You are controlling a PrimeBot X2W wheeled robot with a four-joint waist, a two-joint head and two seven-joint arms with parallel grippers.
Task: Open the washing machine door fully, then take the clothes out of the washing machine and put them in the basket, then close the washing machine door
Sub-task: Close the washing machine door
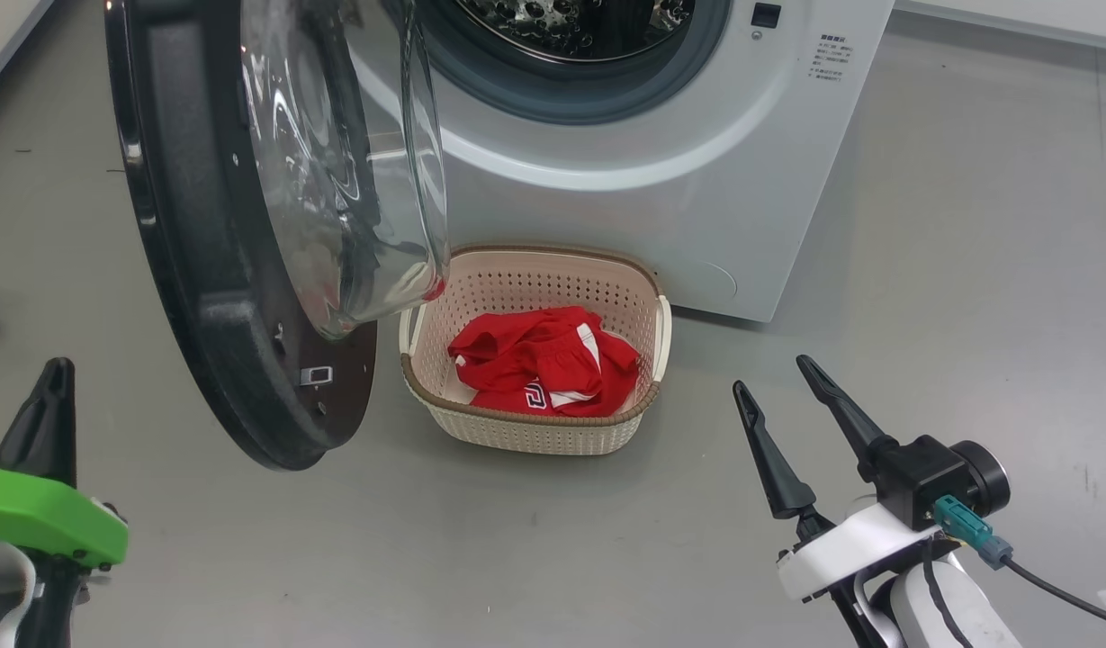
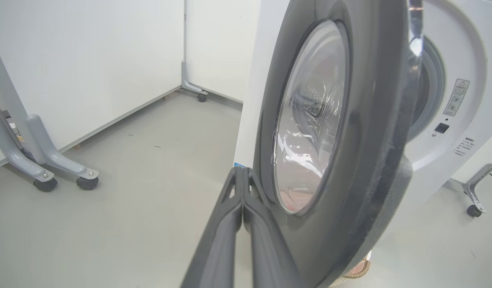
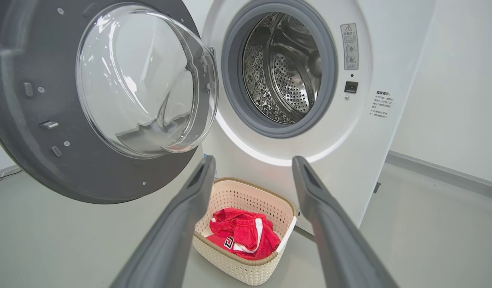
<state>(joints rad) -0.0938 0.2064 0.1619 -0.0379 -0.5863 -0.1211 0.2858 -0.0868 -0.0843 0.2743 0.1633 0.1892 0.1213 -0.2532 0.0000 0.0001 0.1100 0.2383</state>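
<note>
Closest to me are my own fingers. My left fingers (image 2: 241,224) are pressed flat together with nothing between them. Their tips stand low against the outer black rim of the washing machine door (image 2: 374,120), which rises just to the right of them. I cannot tell if they really touch it.

My right fingers (image 1: 767,450) are spread wide and hold nothing; they hang above the grey floor (image 1: 517,540). Ahead of them and a little to the left stands the basket (image 1: 535,436), on the floor, just in front of the washing machine (image 1: 696,180). From the right wrist, the basket appears between the two spread fingers. The red clothes (image 1: 544,364) lie inside it in a loose heap, showing white trim and some lettering.

The door is swung open toward me, further left than the basket. Its clear glass bowl (image 1: 355,180) faces my right fingers, and the lower edge of the bowl hangs over the left end of the basket. Beyond the tips of my right fingers and higher up, the round mouth of the machine is open. I see there the grey seal (image 3: 231,72) and the steel drum (image 3: 286,72) with its many small holes.
</note>
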